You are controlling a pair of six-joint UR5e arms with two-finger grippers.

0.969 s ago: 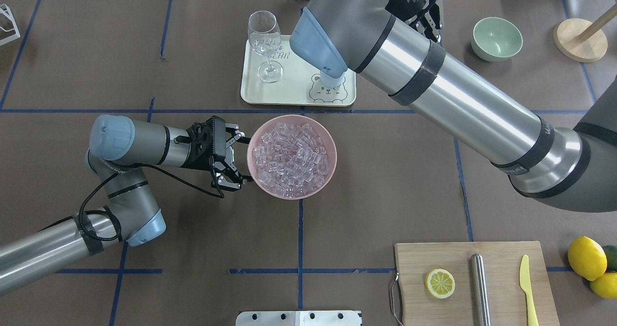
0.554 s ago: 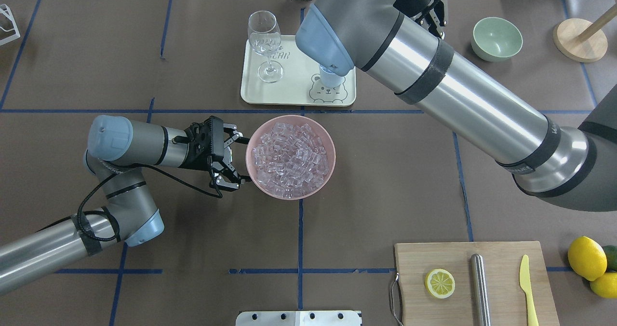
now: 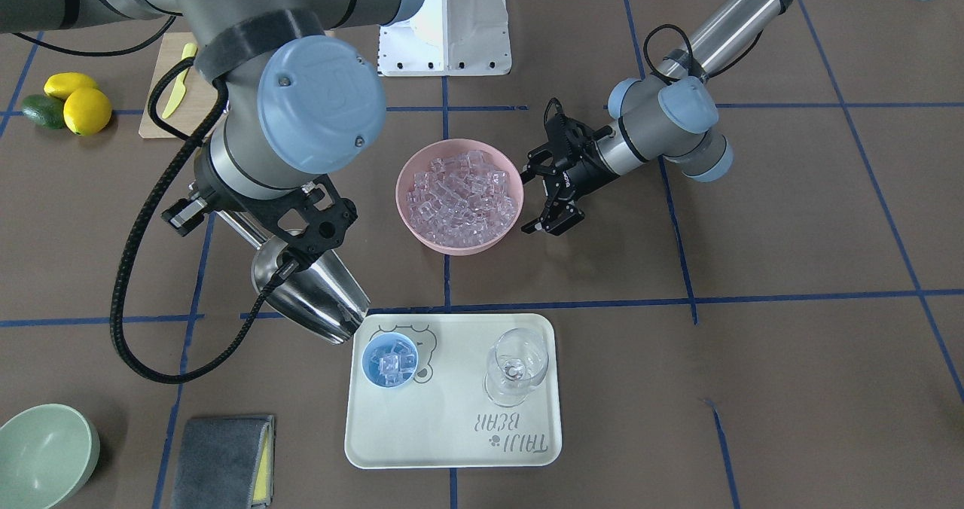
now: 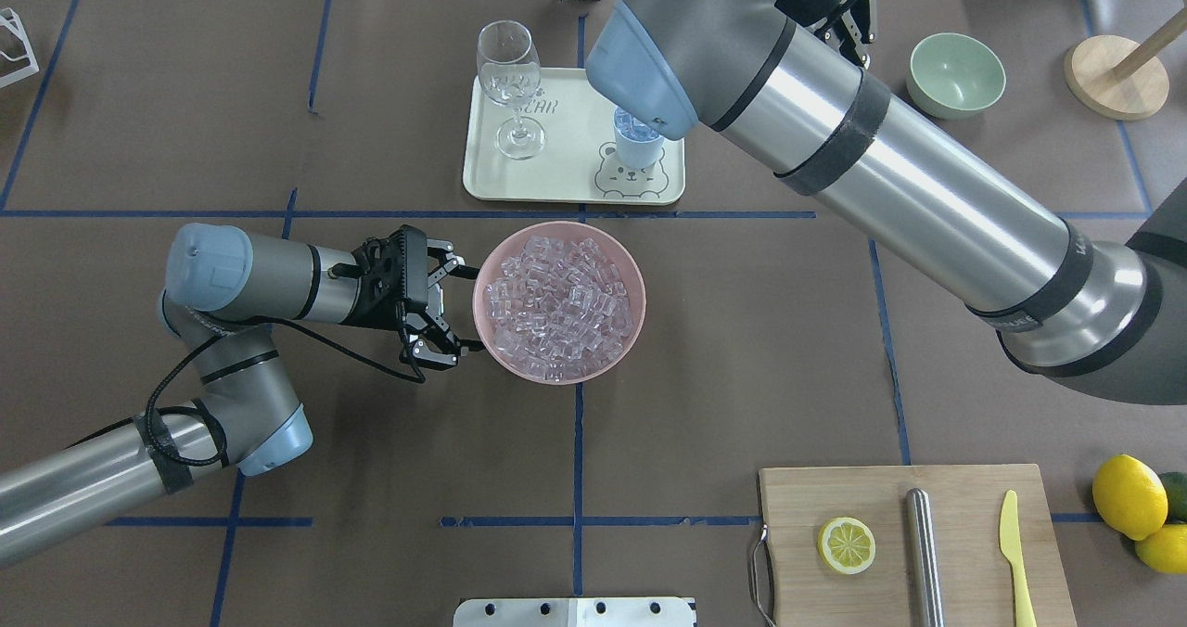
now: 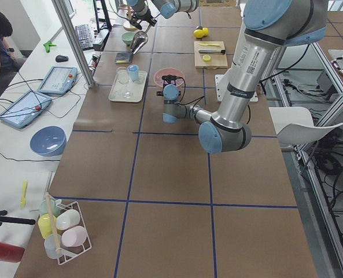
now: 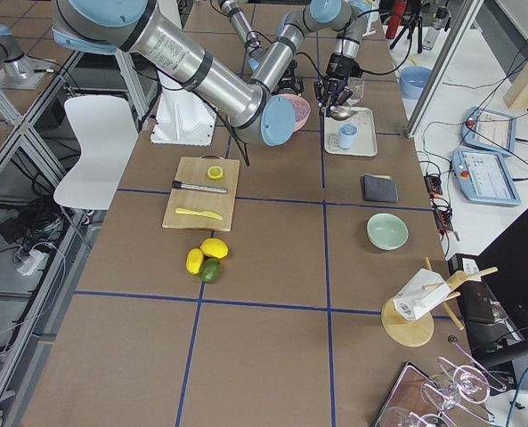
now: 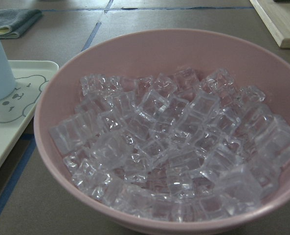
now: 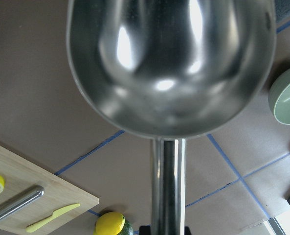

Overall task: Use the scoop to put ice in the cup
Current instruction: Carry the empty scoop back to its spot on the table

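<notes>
Ice lies in the cup toward the counter's far edge; my right pincer, clenched on the empty scoop, could topple that cup when it withdraws.

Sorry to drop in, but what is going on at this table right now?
The right claw holds the steel scoop by its handle. The scoop is tilted just off the tray, and its trough is empty. The light-blue cup on the tray has a few cubes of ice in it. The left claw is open beside the pink bowl, which is heaped with more cubes, and it grips nothing.
</notes>
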